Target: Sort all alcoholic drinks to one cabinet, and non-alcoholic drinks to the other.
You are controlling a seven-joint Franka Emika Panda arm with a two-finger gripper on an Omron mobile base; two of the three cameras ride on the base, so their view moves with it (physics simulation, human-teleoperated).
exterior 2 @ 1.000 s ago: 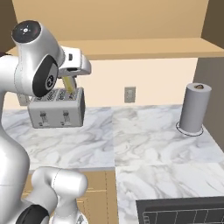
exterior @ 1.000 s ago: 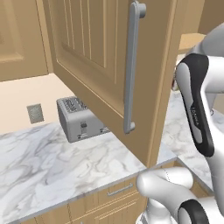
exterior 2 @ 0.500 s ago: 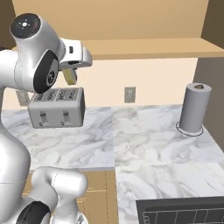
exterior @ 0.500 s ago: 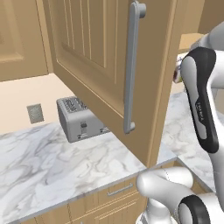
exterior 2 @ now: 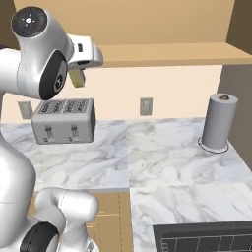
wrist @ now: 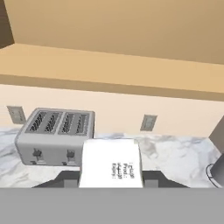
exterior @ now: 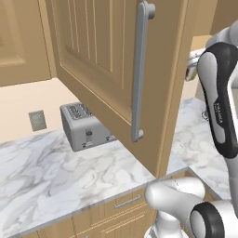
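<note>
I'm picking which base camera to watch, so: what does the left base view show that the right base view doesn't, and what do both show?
Left base view alone: the open cabinet door with its long grey handle, swung out over the counter.

Right base view alone: the paper towel roll at the far right, the gripper raised under the cabinet's underside and shut on a small white carton, and a dark appliance top at the bottom edge.

Both: the toaster against the back wall, the marble counter and a wall outlet.
</note>
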